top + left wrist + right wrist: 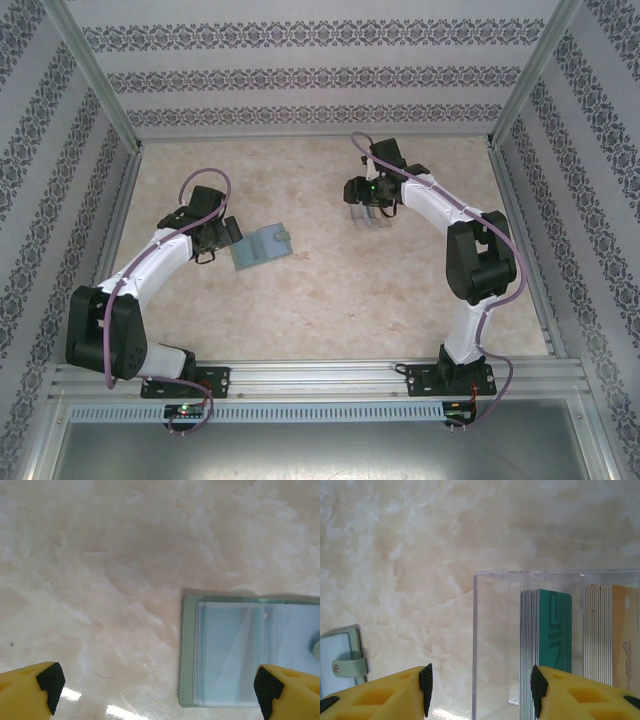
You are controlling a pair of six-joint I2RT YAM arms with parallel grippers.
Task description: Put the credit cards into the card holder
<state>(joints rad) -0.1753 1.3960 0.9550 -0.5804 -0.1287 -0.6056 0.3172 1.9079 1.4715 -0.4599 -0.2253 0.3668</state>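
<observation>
The credit cards [547, 630] stand on edge inside a clear box [490, 625]. They are packed in stacks: a teal stack in one compartment and an orange stack [615, 630] in the compartment beside it. The box sits on the worktop [330, 310], toward the far edge and a little right of the middle.

The card holder [258, 247] lies well apart from the box. It is left of the middle of the worktop, about halfway between the near edge and the far edge. It lies flat and opened, with its clear sleeves [235, 650] facing up. Its small tab clasp [350, 667] sticks out at one side.

The right pincer [481, 690] hangs over the box. Its yellow fingers stand apart and grasp nothing. One finger is outside the left wall of the box and the other is at the teal stack. I cannot tell whether that finger touches the cards.

The left pincer [157, 685] is just beside the card holder, on the side toward the left edge of the worktop. It is spread wide and released, with nothing in it. In its own wrist view, one black pad [50, 682] is over the bare worktop and the other is over a corner of the sleeves.
</observation>
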